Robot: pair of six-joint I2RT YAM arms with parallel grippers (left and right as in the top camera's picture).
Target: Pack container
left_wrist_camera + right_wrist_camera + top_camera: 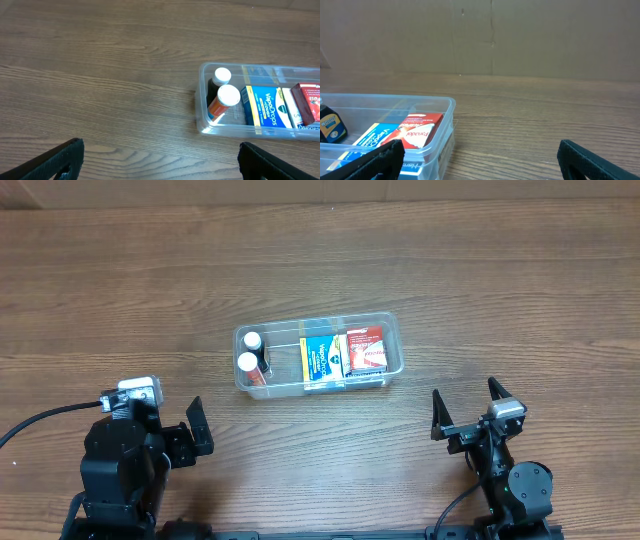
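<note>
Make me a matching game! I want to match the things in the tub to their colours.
Things:
1. container
2. VapoDrops box
3. Panadol box
4. bottle cap

Colours:
A. red
B. clear
C. white
D. blue

Pairs: 1-B, 2-D, 3-A, 4-C

Tub [225, 131] at centre holds two white-capped bottles [228, 95], blue box [265, 106], red box [310, 102]. Left gripper [160, 155] spread wide, empty.
</note>
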